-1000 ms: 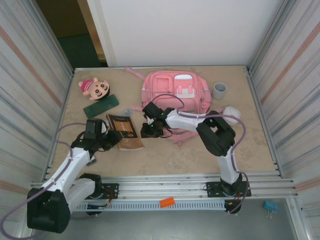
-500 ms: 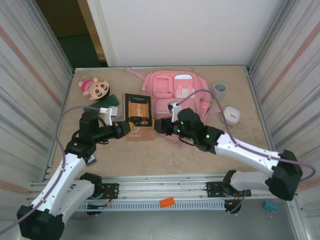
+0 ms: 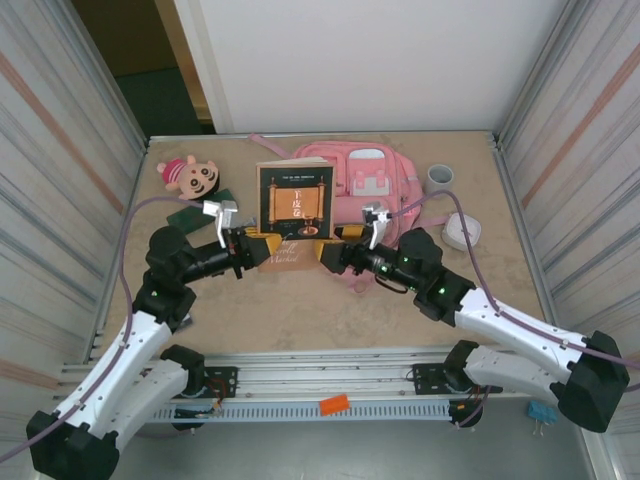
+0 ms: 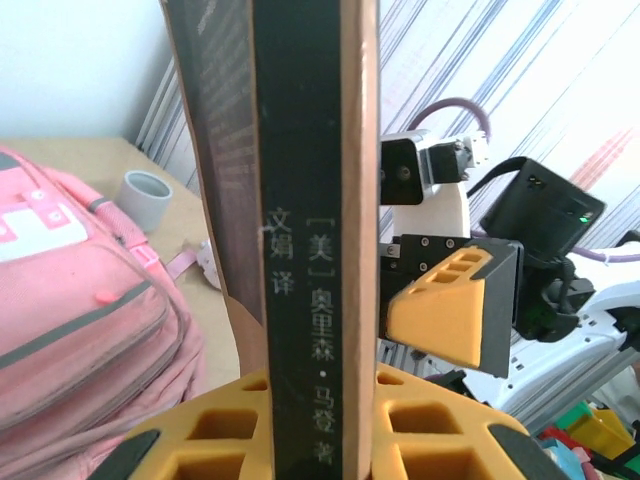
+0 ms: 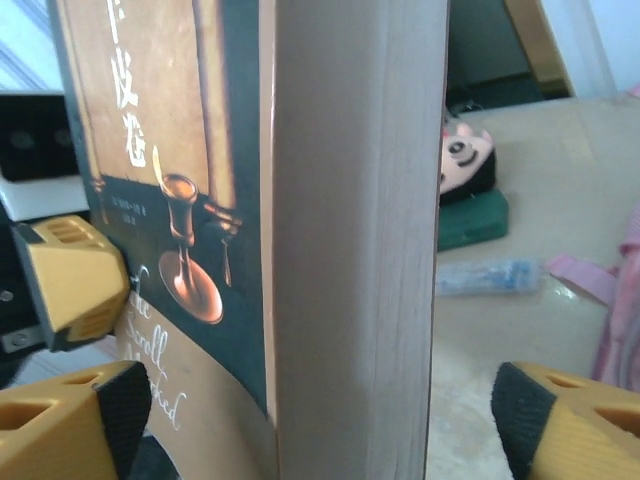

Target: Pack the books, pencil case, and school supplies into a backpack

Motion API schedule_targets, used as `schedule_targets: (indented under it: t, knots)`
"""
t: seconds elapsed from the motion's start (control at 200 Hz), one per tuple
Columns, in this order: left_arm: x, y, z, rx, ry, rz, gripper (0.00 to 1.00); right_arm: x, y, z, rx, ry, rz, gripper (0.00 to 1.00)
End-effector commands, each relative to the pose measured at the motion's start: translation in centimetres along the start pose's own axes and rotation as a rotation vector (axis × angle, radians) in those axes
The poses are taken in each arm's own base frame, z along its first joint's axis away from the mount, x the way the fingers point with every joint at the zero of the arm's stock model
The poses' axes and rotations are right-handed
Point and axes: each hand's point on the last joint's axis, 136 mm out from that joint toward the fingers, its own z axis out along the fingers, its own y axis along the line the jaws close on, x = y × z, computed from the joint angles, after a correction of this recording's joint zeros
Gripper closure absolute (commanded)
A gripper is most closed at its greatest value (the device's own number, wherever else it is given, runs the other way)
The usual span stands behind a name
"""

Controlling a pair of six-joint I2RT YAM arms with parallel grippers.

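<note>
The dark brown book (image 3: 293, 203) with its tan band stands upright above the table, in front of the pink backpack (image 3: 372, 178). My left gripper (image 3: 254, 250) is shut on its spine (image 4: 310, 250), yellow fingers (image 4: 205, 440) pressed on both covers. My right gripper (image 3: 326, 257) faces it from the other side, open, straddling the pale page edges (image 5: 355, 260) with a gap at its right finger (image 5: 570, 420). The green pencil case (image 5: 472, 218) lies by the doll, and the grey-blue stick (image 5: 490, 275) is in front of it. The black-and-white card is partly hidden.
A pink-capped plush doll (image 3: 190, 175) lies at the back left. A grey cup (image 3: 438, 179) and a white round object (image 3: 462, 231) sit right of the backpack. A pink strap (image 5: 590, 275) trails on the table. Ribbed metal walls close in both sides.
The book went from lying flat on the table to upright and raised. Both grippers rose with it; the right arm swung out to the right and now faces the left gripper.
</note>
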Motion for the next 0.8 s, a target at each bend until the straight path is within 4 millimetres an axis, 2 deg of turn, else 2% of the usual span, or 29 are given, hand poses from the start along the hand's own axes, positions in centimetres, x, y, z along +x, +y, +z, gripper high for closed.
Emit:
schedule_targets:
  t: [0.0, 0.03, 0.06, 0.12, 0.296, 0.376, 0.581, 0.681, 0.702, 0.797]
  knots:
    - [-3.4, -3.9, -0.4, 0.124, -0.084, 0.115, 0.98, -0.7, 2.0, -0.4, -0.156, 0.001, 0.050, 0.04]
    - [-3.6, -4.2, -0.4, 0.135, -0.092, 0.116, 0.98, -1.0, 2.3, -0.5, -0.180, 0.003, 0.060, 0.01]
    - [-3.8, -4.4, -0.4, 0.146, -0.099, 0.115, 0.98, -0.5, 1.8, 0.1, -0.179, 0.028, 0.083, 0.01]
    - [-3.9, -4.6, -0.3, 0.158, -0.109, 0.115, 0.98, -0.3, 2.2, 0.4, -0.220, 0.047, 0.098, 0.01]
    - [-3.6, -4.4, 0.1, 0.161, -0.090, 0.104, 0.96, 0.3, 4.7, 0.9, -0.366, 0.121, 0.101, 0.04]
    - [-3.6, -3.5, 0.3, 0.114, -0.097, 0.098, 0.91, 0.4, 5.2, 0.8, -0.394, 0.134, 0.094, 0.10]
    - [-2.8, -0.7, 0.4, -0.017, -0.082, 0.086, 0.92, -0.1, 5.1, -0.9, -0.357, 0.070, 0.031, 0.30]
    - [-2.3, -0.3, 0.7, -0.006, -0.083, 0.064, 0.93, 0.2, 4.0, -0.5, -0.258, 0.070, 0.016, 0.46]
    - [-2.2, -0.3, 0.8, 0.000, -0.081, 0.061, 0.93, -0.2, 4.5, -0.9, -0.259, 0.056, 0.002, 0.48]
    - [-1.8, -0.5, 1.3, 0.027, -0.058, 0.057, 0.92, -0.2, 4.5, -0.6, -0.238, 0.054, -0.011, 0.57]
